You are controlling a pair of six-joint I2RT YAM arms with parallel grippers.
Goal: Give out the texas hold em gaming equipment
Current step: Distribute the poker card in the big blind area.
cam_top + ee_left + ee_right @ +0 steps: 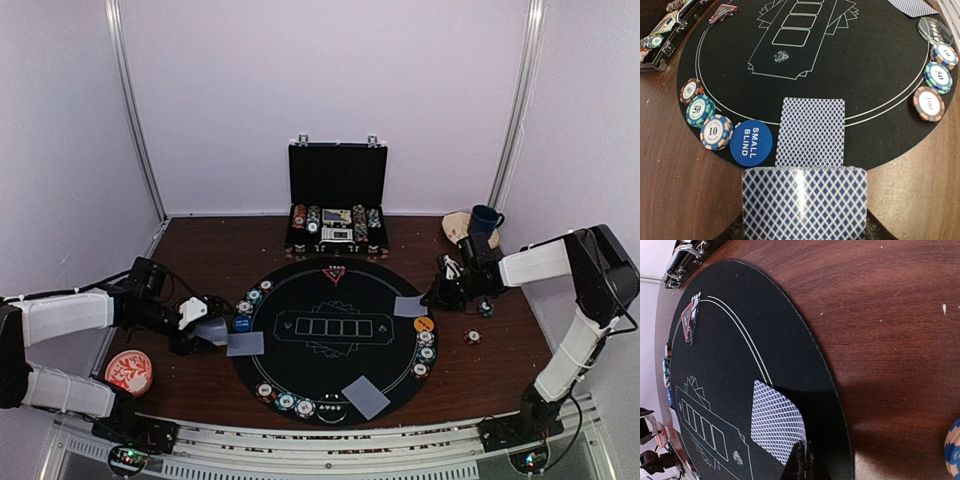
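My left gripper (pixel 205 332) sits just off the left edge of the round black mat (pixel 330 290), shut on a deck of blue-backed cards (pixel 804 202) that hides its fingers. One dealt card (pixel 811 132) lies on the mat right ahead of the deck, beside the blue SMALL BLIND button (pixel 751 142) and a row of chips (pixel 715 132). My right gripper (pixel 804 459) is shut on the edge of another card (pixel 775 422) at the mat's right rim, and that edge curls up. A third card (pixel 365 396) lies at the front. The red triangle marker (pixel 688 322) is at the mat's far side.
The open black briefcase (pixel 337 200) stands behind the mat. A red-and-white dish (pixel 128 370) is at the near left. A blue mug (pixel 486 218) stands at the back right. Two loose chips (pixel 473 337) lie on the wood right of the mat. More chips (pixel 425 352) line the rim.
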